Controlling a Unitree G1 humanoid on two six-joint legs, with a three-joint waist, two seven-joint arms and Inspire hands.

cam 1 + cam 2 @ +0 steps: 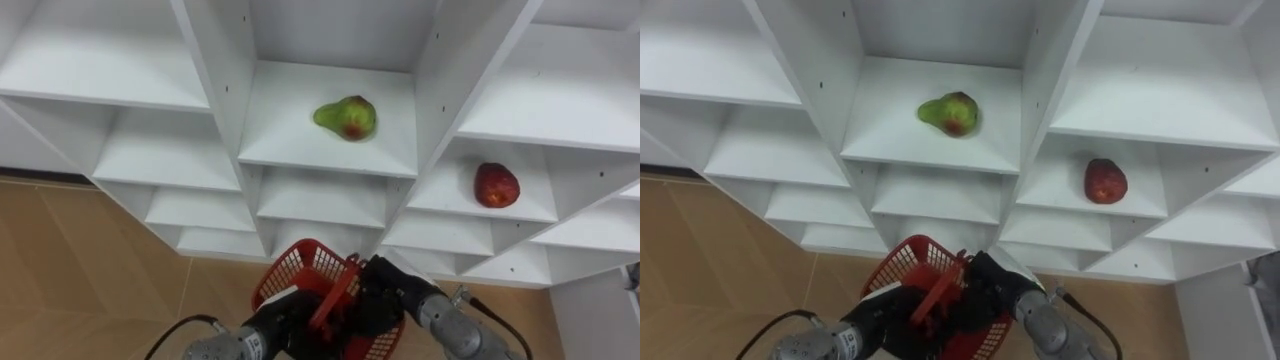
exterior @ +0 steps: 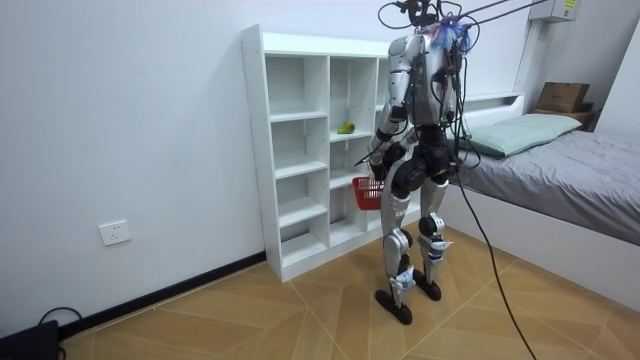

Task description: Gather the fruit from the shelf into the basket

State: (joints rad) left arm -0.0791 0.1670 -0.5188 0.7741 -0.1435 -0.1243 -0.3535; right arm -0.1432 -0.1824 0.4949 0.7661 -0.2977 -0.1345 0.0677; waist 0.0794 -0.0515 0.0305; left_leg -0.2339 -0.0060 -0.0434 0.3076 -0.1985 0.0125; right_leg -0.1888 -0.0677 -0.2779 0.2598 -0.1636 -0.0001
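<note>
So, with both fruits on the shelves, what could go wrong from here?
The left hand and the right hand are both at the red basket; freeing one to reach may tip it.
The pear lies on its side and the apple is round; a nudge could roll either out of the closet.
The white divider between their compartments could catch a reaching arm.

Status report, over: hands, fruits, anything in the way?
Left hand, right hand both at red basket. Pear, red fruit on shelves, not yet collected. No obstacle seen.
</note>
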